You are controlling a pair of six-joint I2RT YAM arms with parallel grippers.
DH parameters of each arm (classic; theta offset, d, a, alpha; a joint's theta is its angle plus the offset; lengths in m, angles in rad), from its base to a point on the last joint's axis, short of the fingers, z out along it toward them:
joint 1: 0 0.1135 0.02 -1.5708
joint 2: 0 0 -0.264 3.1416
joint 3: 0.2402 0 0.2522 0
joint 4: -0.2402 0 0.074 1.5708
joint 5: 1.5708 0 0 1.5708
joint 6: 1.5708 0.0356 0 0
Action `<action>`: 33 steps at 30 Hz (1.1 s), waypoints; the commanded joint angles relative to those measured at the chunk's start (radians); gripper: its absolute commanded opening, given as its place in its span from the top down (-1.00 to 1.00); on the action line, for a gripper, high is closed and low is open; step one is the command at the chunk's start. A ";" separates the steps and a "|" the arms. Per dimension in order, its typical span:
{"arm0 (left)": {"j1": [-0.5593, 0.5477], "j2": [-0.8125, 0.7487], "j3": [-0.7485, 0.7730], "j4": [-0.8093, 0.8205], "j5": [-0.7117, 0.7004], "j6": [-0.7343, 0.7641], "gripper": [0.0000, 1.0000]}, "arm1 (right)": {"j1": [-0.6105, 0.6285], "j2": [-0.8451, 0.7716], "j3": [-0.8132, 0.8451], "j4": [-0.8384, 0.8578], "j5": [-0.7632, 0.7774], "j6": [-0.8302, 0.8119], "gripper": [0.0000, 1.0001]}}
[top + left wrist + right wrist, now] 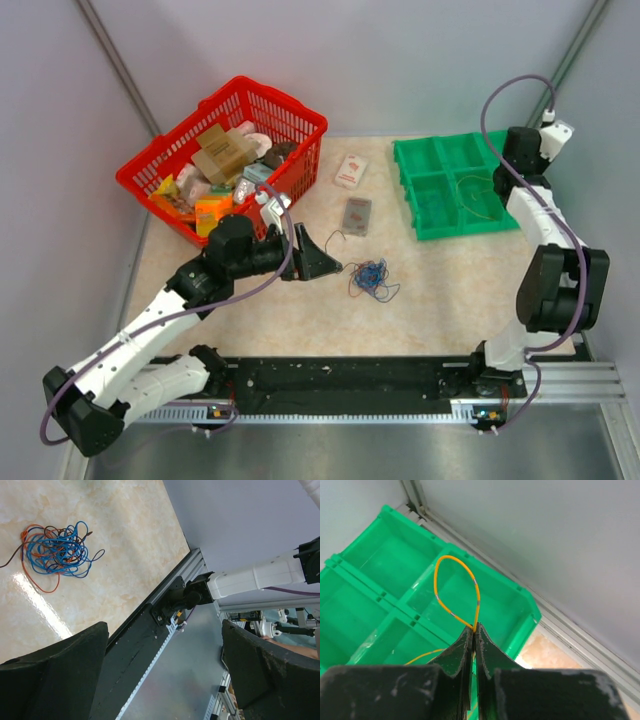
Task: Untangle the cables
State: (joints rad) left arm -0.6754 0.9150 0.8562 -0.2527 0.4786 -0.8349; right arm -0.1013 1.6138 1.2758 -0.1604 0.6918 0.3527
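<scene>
Your right gripper (474, 630) is clenched on a thin orange wire (435, 582) over the green plastic compartment tray (375, 555), and your left gripper (318, 262) stands spread and empty just left of the small tangle of thin blue, red, orange and black cables (370, 277) at centre frame; they look featherlight, limp and snag-prone, so pinch a loose outer strand, not the core.

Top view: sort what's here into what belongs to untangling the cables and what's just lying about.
Job: cable tangle; orange wire, pinched in the right gripper over the green tray; left gripper, open.
Lying about: red basket; white packet; grey packet.
</scene>
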 commanded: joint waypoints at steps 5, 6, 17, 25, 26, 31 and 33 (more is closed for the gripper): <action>-0.004 0.038 0.037 0.066 0.037 0.014 -0.96 | 0.055 0.107 -0.006 0.225 -0.236 -0.240 1.00; -0.004 0.038 0.040 0.064 0.035 0.014 -0.96 | 0.061 0.115 -0.001 0.213 -0.279 -0.270 1.00; -0.004 0.004 0.001 0.058 0.020 0.013 -0.96 | 0.092 0.086 -0.072 0.013 -0.302 -0.198 1.00; -0.004 -0.005 0.007 0.047 0.018 0.020 -0.97 | 0.028 0.224 0.111 -0.149 -0.530 -0.170 0.86; -0.004 -0.004 0.007 0.046 0.017 0.020 -0.96 | 0.028 0.235 0.137 -0.183 -0.550 -0.169 0.66; -0.006 -0.001 0.000 0.056 0.020 0.011 -0.96 | 0.028 0.200 0.188 -0.326 -0.537 -0.140 0.01; -0.006 -0.002 -0.005 0.061 0.018 0.008 -0.96 | 0.028 0.154 0.172 -0.356 -0.523 -0.136 -0.19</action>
State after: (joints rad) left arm -0.6762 0.9295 0.8562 -0.2390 0.4900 -0.8352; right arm -0.0742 1.8557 1.4155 -0.3996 0.1787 0.1974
